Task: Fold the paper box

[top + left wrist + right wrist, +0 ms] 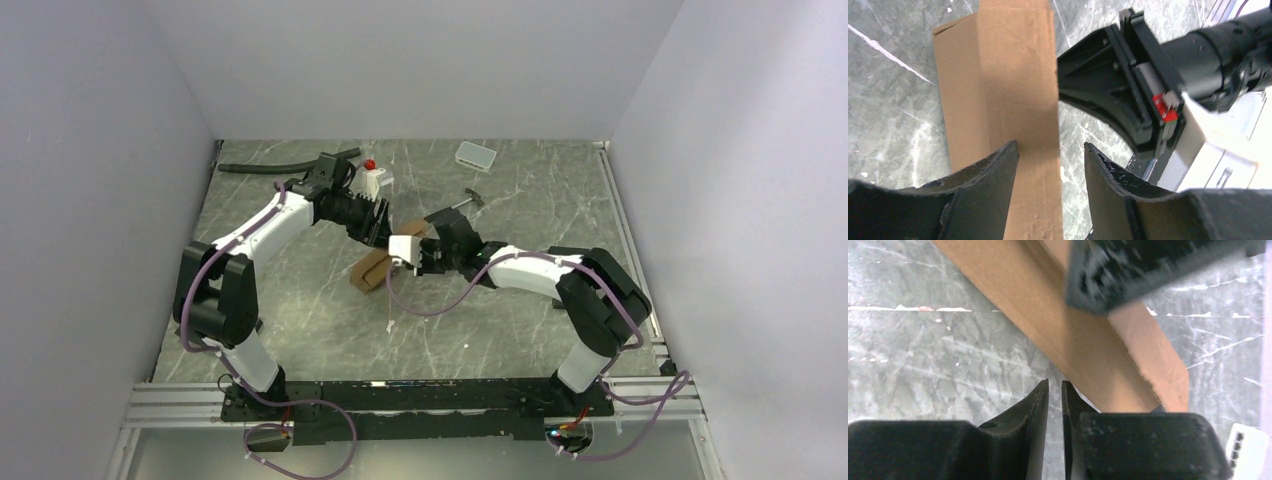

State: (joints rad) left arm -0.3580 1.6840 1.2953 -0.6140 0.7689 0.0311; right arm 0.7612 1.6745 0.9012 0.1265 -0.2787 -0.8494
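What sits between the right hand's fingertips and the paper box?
Only a thin strip of bare table, per the right wrist view; the right hand sits just short of the paper box.

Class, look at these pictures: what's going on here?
A brown paper box lies on the grey table, already shaped into an oblong carton. The left gripper is open over it, its fingers either side of one long edge. The right gripper is shut on nothing, just beside the box.
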